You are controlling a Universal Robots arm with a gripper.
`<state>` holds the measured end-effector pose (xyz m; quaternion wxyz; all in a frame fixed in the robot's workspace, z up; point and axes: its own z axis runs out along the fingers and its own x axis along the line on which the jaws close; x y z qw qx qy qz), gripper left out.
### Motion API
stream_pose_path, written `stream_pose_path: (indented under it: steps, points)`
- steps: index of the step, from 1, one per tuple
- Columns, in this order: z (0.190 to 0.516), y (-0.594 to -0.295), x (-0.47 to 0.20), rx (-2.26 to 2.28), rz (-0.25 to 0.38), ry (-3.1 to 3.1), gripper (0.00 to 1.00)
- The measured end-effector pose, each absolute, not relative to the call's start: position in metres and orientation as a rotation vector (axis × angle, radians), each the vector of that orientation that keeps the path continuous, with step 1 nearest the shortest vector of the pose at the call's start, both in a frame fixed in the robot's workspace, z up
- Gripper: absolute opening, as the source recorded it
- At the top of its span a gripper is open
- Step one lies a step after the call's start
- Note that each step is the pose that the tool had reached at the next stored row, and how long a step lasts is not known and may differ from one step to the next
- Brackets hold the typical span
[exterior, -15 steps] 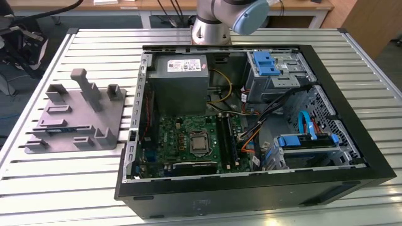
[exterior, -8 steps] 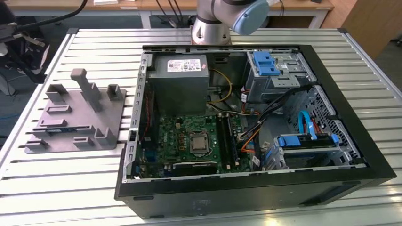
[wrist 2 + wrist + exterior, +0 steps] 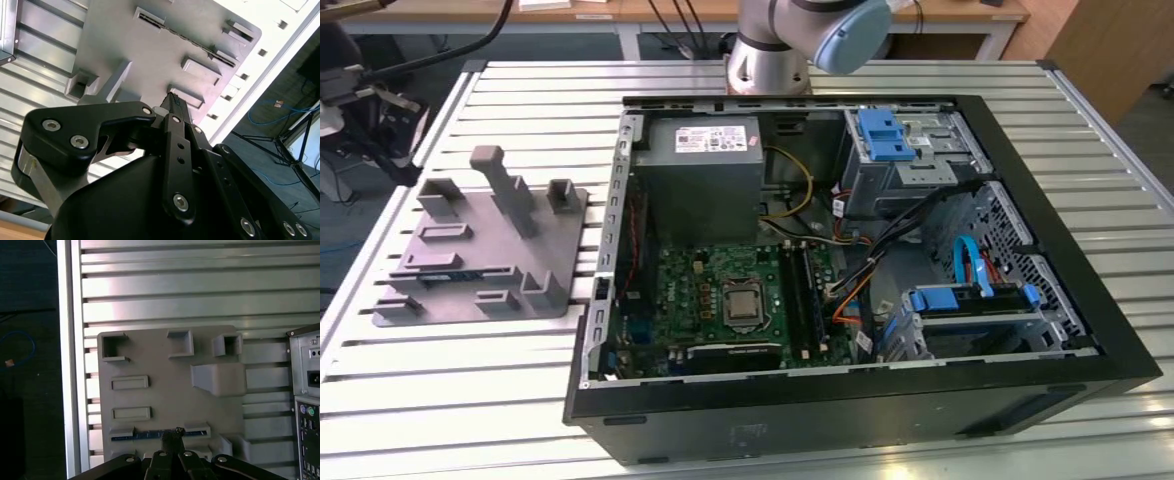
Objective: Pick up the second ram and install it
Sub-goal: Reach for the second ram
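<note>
pick not started: second ram (image 3: 144,436) sits in grey holder plate (image 3: 160,395) on desk (image 3: 175,305), pincer (image 3: 173,434) above it pressed together, empty; install pending

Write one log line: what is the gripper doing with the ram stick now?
gripper: shut, over grey holder plate | second ram: lying in plate slot, not held | install: not yet done

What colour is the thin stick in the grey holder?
Blue. The stick in the grey holder shows best in the first wrist view.
</note>
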<state>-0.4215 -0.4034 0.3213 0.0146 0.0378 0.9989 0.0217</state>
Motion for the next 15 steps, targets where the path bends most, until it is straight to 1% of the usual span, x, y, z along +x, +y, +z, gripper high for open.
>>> stream_pose_path:
  steps: [15]
  points:
    - [0.305, -0.404, -0.424, 0.118, 0.068, 3.109, 0.1]
